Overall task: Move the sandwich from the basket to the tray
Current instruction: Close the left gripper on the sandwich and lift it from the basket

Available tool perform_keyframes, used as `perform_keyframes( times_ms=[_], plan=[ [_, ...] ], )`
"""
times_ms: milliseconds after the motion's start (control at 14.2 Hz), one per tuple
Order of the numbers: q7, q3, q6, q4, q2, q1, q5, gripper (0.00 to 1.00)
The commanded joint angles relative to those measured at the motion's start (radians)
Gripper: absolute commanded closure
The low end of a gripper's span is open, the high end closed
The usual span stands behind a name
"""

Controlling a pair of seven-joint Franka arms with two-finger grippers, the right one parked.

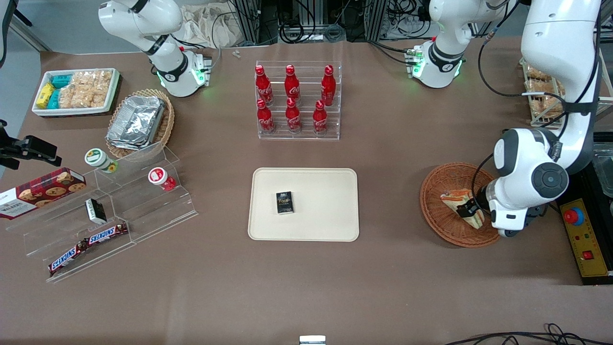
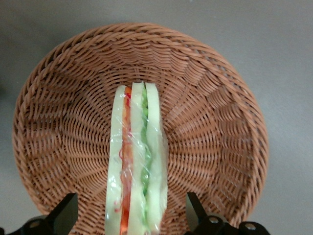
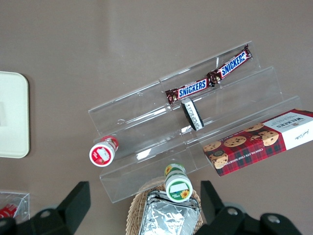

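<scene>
Tray [image 1: 335,191] mid-counter, carrying only a small dark packet [image 1: 284,202]. At its three o'clock, basket [image 1: 438,191] holding sandwich [image 1: 455,197], partly masked by gripper [image 1: 471,207] in front view. Wrist view alone reveals sandwich [image 2: 136,161] on edge, jaws spread either side, not touching.
</scene>
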Motion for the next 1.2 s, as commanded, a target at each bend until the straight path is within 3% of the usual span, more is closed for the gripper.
perform_keyframes(
  times_ms=[0, 282, 353, 424, 635, 776, 847, 988, 1129],
  plan=[
    [-0.017, -0.003, 0.111, -0.087, -0.005, 0.033, 0.018, 0.01],
    [-0.021, -0.003, 0.15, -0.111, -0.005, 0.033, 0.012, 0.07],
    [-0.024, -0.003, 0.15, -0.11, -0.008, 0.034, 0.007, 0.18],
    [-0.021, -0.003, 0.142, -0.11, -0.01, 0.033, 0.013, 0.44],
    [-0.023, -0.003, 0.139, -0.108, -0.005, 0.031, 0.016, 0.4],
    [-0.04, -0.003, 0.139, -0.105, -0.002, 0.031, 0.015, 0.25],
    [-0.044, -0.005, 0.136, -0.105, -0.003, 0.031, 0.016, 0.3],
    [-0.046, -0.006, 0.092, -0.092, -0.011, 0.027, 0.016, 0.92],
    [-0.031, -0.006, 0.035, -0.062, -0.011, 0.025, 0.016, 1.0]
  ],
)
